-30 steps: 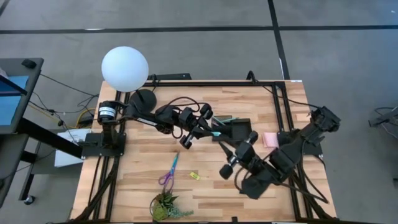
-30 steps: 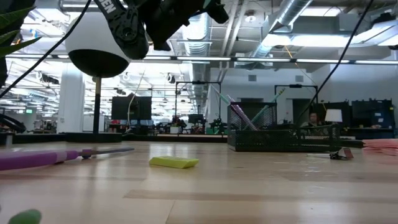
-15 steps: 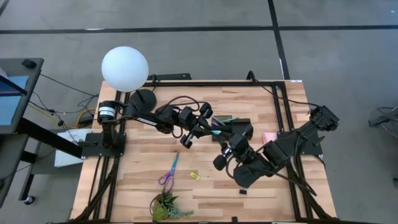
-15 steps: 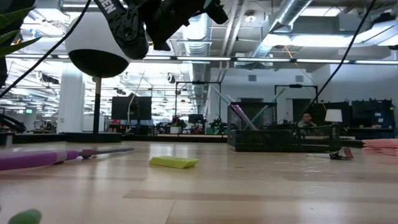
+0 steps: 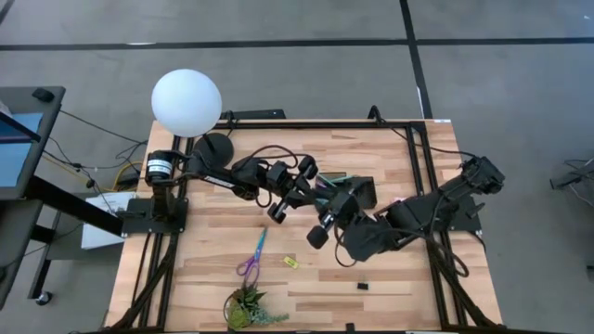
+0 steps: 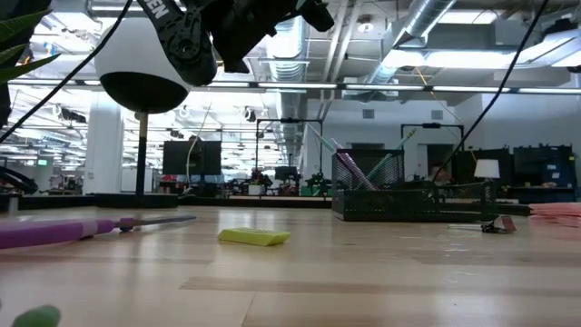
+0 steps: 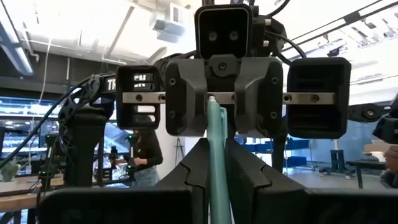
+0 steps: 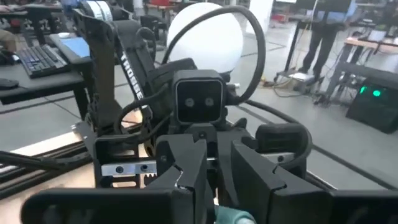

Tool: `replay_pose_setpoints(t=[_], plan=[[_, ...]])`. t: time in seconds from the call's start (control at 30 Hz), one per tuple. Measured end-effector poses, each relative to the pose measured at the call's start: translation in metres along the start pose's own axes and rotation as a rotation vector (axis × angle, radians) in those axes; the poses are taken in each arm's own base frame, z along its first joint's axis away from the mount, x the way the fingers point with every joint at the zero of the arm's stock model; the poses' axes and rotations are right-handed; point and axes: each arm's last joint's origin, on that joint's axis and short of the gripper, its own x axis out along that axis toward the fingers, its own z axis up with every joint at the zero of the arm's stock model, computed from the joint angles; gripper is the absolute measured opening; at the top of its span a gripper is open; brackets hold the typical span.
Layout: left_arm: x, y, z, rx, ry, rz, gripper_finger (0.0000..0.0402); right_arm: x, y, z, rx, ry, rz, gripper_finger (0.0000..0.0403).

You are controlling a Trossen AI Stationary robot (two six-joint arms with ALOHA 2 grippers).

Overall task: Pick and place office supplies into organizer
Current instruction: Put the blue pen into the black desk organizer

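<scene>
Since the task is to fill the organizer (image 6: 408,202), what lies loose shows what is left. Toward the counter's (image 5: 204,269) left front, the purple-handled scissors (image 5: 252,255) lie flat beside the small plant (image 5: 246,309). The yellow piece (image 5: 290,263) sits just to their right. All of these are well apart from either arm and untouched.

At mid-counter the left tool (image 5: 316,188) is closed tight on a thin teal pen (image 7: 216,134). It holds the pen out lengthwise, so the far end is offered to the other arm. The right tool (image 5: 340,204) faces it head-on at that far end. This looks like a hand-over, probably because the right arm is the one beside the organizer. Whether the right tool has actually clamped the pen I cannot tell.

Just behind and right of the two tools stands the organizer, toward the counter's back edge. Pens already lean upright in its taller compartment. A tiny black clip (image 5: 363,285) waits near the front edge. The pink pad (image 6: 554,211) lies flat toward the counter's right side.
</scene>
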Motion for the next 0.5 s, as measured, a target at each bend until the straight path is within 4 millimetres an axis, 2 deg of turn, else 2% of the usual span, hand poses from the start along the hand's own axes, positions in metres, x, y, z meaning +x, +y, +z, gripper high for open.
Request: replay_pose_setpoints(t=[0.5], plan=[[-0.0004, 0.0019, 0.0008, 0.044, -0.018, 0.052, 0.0018, -0.0022, -0.0033, -0.0043, 0.039, -0.012, -0.076, 0.0046]])
